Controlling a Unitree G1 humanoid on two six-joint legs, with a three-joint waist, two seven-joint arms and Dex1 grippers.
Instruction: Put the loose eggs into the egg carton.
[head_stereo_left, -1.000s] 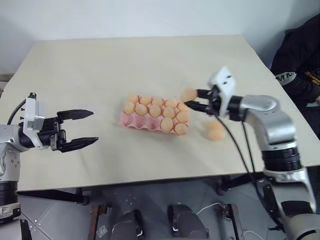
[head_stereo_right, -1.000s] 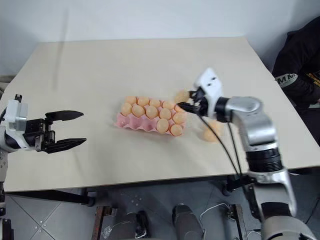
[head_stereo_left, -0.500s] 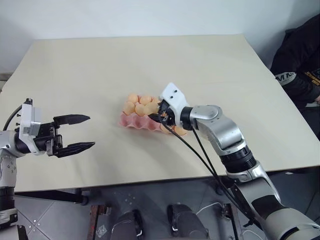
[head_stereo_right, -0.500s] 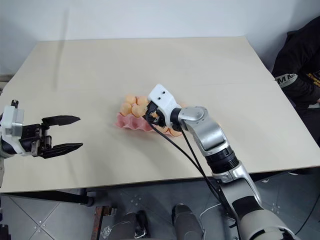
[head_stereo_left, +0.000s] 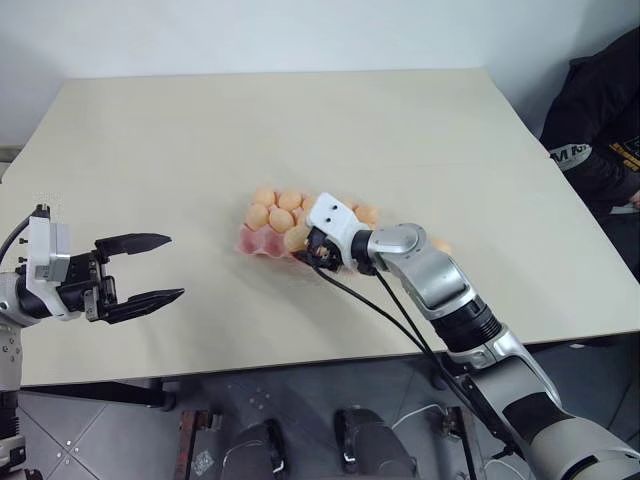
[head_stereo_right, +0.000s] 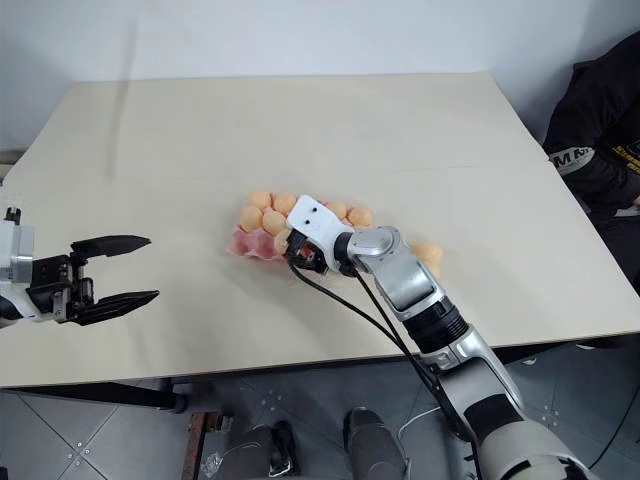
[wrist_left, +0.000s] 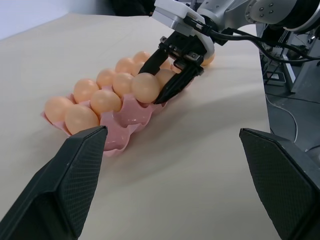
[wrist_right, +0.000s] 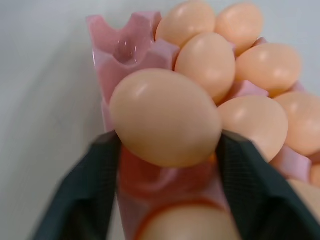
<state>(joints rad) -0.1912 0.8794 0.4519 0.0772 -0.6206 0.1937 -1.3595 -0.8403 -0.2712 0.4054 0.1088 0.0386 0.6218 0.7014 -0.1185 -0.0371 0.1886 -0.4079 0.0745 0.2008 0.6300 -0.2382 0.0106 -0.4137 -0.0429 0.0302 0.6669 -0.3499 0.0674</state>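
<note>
Egg (wrist_right: 166, 118) lies crosswise between right hand (wrist_left: 161, 82) fingers above carton (wrist_left: 131, 116).

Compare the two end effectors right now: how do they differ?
The right end effector sits over the egg carton with an egg between its fingers; the left end effector hangs open, holding nothing, over bare table, apart from the carton. Both have two black fingers.
</note>
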